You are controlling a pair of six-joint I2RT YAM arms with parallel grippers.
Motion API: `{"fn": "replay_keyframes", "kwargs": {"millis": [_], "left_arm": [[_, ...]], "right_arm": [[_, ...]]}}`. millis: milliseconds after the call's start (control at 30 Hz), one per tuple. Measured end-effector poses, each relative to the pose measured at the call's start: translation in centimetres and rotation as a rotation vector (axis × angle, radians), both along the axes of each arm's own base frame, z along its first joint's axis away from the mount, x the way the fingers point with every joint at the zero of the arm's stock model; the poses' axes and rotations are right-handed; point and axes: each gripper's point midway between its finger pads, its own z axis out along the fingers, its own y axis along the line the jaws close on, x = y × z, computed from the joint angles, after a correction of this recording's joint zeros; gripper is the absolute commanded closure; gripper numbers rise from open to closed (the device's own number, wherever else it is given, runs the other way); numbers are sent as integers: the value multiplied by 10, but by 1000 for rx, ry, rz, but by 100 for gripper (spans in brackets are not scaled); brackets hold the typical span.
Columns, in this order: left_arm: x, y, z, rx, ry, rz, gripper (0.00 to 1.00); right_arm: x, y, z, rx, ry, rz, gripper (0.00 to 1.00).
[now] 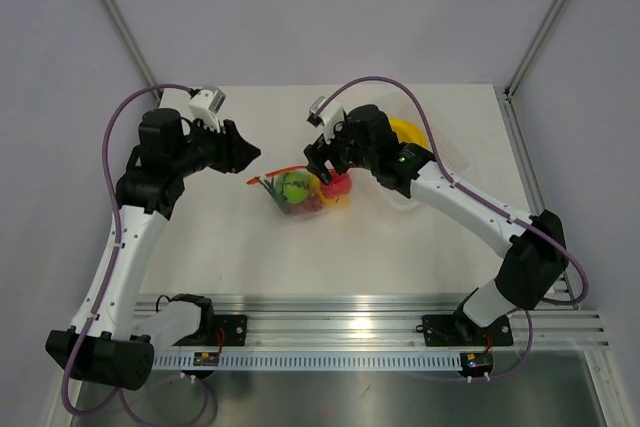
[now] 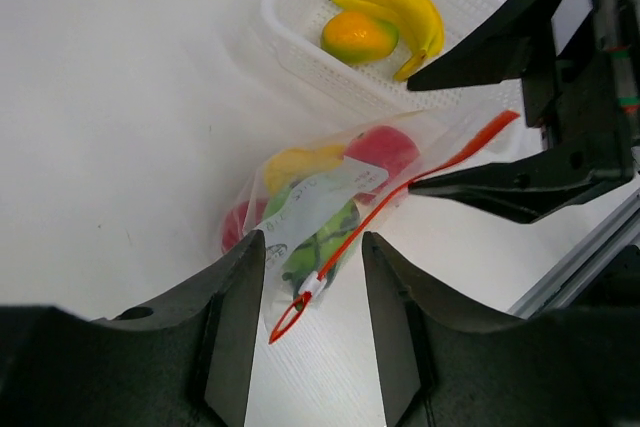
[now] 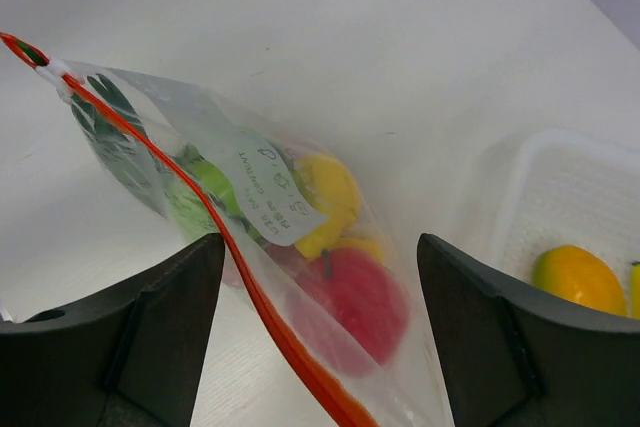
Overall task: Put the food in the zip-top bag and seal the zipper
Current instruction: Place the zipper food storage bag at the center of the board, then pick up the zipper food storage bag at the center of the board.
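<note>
Black fingers of the left gripper (image 2: 313,247) fill the foot of its wrist view, standing partly apart and clamped on nothing. Between them, lower down on the white table (image 1: 300,257), lies the near end of the zipper (image 2: 370,217), an orange-red strip running along the mouth of the zip-top bag (image 2: 250,212). The bag lies flat at mid-table, crinkled, with a white label (image 2: 310,202) on its upper face. Through the plastic show a red fruit (image 2: 385,147), a yellow pepper (image 2: 295,162) and green pieces (image 2: 320,237). Whether the strip is pressed shut along its whole length cannot be told.

At the bag's other end the right gripper (image 2: 410,135) hangs with its jaws spread wide. The far tip of the zipper passes between them, and neither finger grips it. In the right wrist view the bag and its strip run across the gap below the open fingers.

Just beyond the bag stands a translucent white tray (image 2: 300,27) holding a banana (image 2: 400,7) and a mango (image 2: 358,37), side by side and outside the bag. From above, the right arm crosses over the tray and hides most of it. An aluminium rail (image 1: 350,317) carrying both arm bases borders the near table edge.
</note>
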Motion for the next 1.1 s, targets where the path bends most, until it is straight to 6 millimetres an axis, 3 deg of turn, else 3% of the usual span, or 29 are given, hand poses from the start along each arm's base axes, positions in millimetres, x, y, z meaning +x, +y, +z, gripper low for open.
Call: {"fn": "replay_keyframes", "kwargs": {"millis": [133, 300, 367, 467, 633, 833, 967, 1100], "left_arm": [[1, 0, -2, -5, 14, 7, 52], [1, -2, -4, -21, 37, 6, 52], [0, -4, -4, -30, 49, 2, 52], [-4, -9, -5, -37, 62, -16, 53], [-15, -21, -10, -33, 90, -58, 53], [-26, -20, -16, -21, 112, -55, 55], [-37, -18, -22, -18, 126, -52, 57], [-49, -23, -33, -7, 156, -57, 59]], "right_arm": [[1, -20, 37, 15, -42, -95, 13], [-17, -49, 82, 82, -94, -166, 10], [-25, -62, 95, 115, -112, -199, 8], [-36, -82, 99, 140, -112, -257, 8], [-43, -99, 69, 104, -35, -340, 7], [-55, -105, 19, 35, 92, -366, 17], [-69, -100, -4, 13, 161, -318, 21], [-97, -80, -22, -29, 192, -229, 22]]}}
